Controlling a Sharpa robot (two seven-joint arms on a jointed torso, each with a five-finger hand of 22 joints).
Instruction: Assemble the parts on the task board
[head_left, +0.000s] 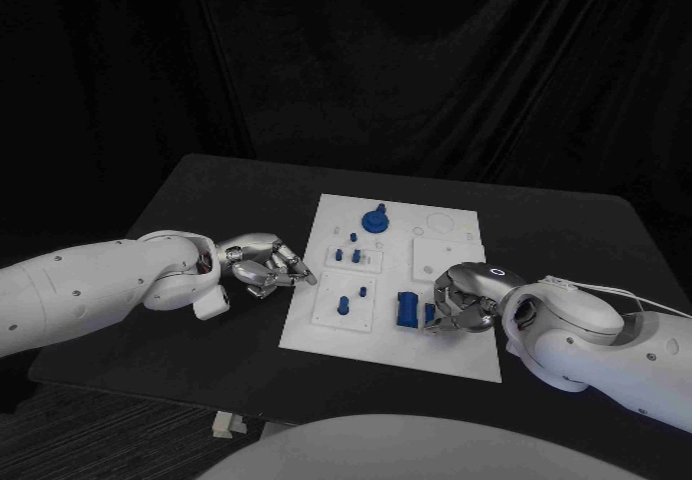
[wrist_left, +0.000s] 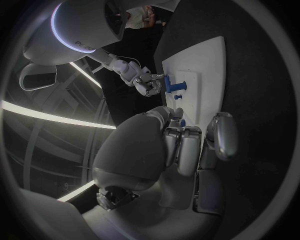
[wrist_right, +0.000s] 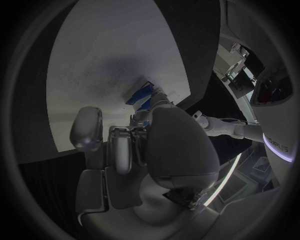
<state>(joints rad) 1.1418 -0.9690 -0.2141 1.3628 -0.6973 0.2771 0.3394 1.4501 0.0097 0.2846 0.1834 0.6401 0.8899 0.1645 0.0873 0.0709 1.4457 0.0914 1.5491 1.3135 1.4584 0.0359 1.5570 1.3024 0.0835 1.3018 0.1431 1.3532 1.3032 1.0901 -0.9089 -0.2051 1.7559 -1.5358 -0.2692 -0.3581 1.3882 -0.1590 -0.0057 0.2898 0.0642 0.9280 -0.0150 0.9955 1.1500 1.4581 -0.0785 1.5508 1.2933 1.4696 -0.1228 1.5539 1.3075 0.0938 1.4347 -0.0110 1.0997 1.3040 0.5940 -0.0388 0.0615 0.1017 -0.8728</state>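
At the middle of the black table (head_left: 188, 200) the white task board (head_left: 447, 345) is lying, with most of the blue parts grouped on its left half; a round blue part (head_left: 376, 218) is standing at the far end, small pegs (head_left: 348, 255) are sitting mid-board, and a stubby blue cylinder (head_left: 408, 310) is resting near the front edge; the right hand (head_left: 459, 303) is hovering by that cylinder on the right side, fingers curled in beside it; the left hand (head_left: 264, 266) is hovering just off the board's left edge, fingers curled inward and holding nothing.
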